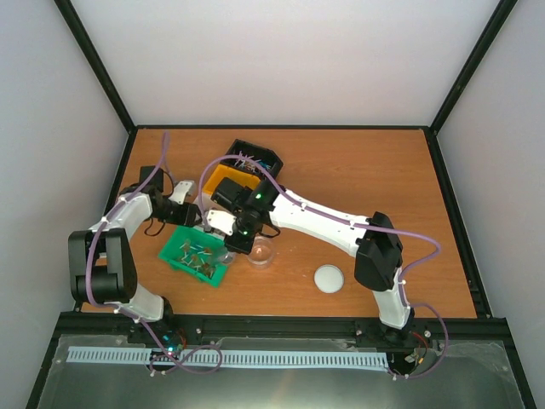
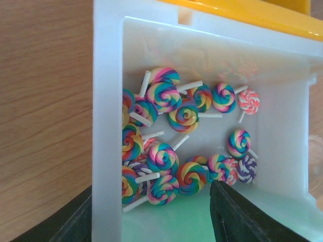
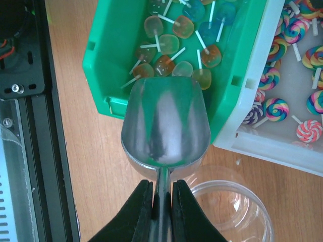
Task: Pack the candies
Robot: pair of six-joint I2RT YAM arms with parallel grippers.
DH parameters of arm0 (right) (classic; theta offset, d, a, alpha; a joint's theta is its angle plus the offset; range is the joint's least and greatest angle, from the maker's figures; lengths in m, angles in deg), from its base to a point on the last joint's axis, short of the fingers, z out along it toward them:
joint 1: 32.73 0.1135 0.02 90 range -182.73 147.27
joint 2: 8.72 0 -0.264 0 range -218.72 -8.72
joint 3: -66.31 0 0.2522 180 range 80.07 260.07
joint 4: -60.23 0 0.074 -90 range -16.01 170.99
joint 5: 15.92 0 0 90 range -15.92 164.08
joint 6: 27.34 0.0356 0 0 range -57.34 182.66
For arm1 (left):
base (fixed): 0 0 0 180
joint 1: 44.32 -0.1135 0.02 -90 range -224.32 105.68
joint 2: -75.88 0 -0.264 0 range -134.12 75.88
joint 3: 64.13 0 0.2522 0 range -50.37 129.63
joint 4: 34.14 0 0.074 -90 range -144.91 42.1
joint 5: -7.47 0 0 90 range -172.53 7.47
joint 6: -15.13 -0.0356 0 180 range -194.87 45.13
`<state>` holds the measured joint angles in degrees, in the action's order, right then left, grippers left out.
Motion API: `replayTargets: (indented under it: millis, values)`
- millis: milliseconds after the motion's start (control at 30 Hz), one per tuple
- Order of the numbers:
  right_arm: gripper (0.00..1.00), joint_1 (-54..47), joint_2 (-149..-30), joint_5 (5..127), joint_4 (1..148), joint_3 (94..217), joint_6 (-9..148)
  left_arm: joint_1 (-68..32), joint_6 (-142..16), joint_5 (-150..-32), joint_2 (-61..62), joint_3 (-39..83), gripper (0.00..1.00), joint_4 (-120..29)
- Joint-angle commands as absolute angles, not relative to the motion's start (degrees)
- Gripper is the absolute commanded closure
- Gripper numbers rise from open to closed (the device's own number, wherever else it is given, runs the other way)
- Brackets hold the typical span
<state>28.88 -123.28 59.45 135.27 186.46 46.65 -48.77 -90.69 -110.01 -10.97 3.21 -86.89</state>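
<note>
We're scooping: the right tool (image 3: pixel 161 190) clamps the empty scoop (image 3: pixel 164 126) at the green bin's (image 3: pixel 108 55) candies (image 3: pixel 171 50); the left tool (image 2: pixel 151 209) gapes. Next, dip under them.

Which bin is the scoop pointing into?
The green bin, holding translucent lollipops; the scoop overlaps its near wall. The white bin alongside holds rainbow swirls.
</note>
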Motion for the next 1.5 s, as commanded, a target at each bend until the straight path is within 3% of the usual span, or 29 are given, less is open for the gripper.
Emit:
replayTargets:
  millis: [0,667,1133,1467]
  values:
    - [0.97,29.6,-122.6,62.3,138.6,187.3,47.7,-47.0,-89.8,-114.9,-9.0,2.6,0.43,-87.2]
    - [0.97,29.6,-133.1,62.5,139.4,192.5,46.9,-46.0,-88.7,-117.4,-9.6,1.6,0.45,-86.2]
    - [0.97,29.6,-122.5,62.2,105.9,165.7,50.0,-45.8,-88.9,-118.2,-10.0,1.3,0.48,-86.0]
    - [0.97,29.5,-118.0,57.1,85.2,155.9,51.4,-45.9,-89.0,-118.2,-10.2,1.4,0.48,-86.4]
